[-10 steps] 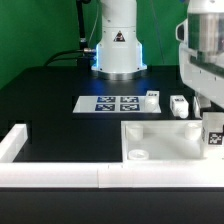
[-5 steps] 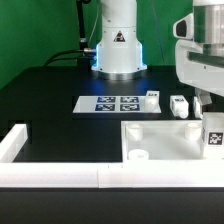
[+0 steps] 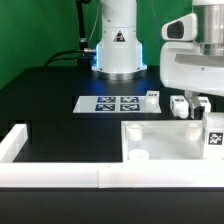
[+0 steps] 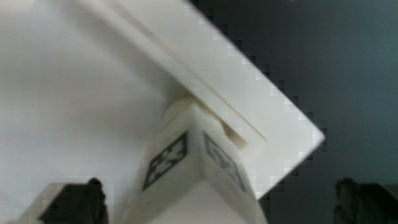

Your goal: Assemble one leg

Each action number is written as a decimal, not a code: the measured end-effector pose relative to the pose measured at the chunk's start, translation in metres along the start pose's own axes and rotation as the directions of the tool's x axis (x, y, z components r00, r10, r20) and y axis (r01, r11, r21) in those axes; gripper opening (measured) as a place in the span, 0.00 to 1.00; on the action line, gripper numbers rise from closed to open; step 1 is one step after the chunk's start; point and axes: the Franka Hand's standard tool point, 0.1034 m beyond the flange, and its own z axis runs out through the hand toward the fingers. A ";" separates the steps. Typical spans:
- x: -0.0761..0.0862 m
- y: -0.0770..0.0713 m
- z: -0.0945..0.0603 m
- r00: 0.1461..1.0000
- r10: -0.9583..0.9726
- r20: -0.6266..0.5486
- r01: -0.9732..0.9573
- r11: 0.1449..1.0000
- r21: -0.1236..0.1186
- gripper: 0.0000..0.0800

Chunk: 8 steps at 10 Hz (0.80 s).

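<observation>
A white square tabletop (image 3: 165, 142) lies flat at the exterior view's front right. One white leg (image 3: 213, 135) with a marker tag stands upright at its right corner. My gripper (image 3: 200, 108) hangs open just above and slightly left of that leg. In the wrist view the tabletop (image 4: 89, 80) fills most of the picture. The tagged leg (image 4: 187, 160) rises between my two dark fingertips (image 4: 71, 202), which stand wide apart and do not touch it. My gripper (image 4: 217, 205) holds nothing.
Three more white legs (image 3: 152, 98) (image 3: 178, 106) lie beside the marker board (image 3: 113, 102) behind the tabletop. A low white wall (image 3: 60, 176) runs along the front, with a corner (image 3: 14, 142) at the left. The robot base (image 3: 118, 45) stands at the back.
My hand has turned, so more of it shows above the upright leg. The parts on the table have not moved.
</observation>
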 end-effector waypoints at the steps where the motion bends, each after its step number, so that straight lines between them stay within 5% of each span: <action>1: -0.003 -0.001 0.005 0.994 -0.105 0.003 0.106 0.994 -0.007 0.81; 5: 0.002 0.001 0.007 0.990 -0.142 -0.021 0.142 0.990 0.002 0.80; 7: 0.003 0.010 0.009 1.000 0.006 -0.010 -0.007 1.000 -0.012 0.40; 8: 0.004 0.011 0.009 0.999 0.035 -0.011 -0.035 0.999 -0.014 0.40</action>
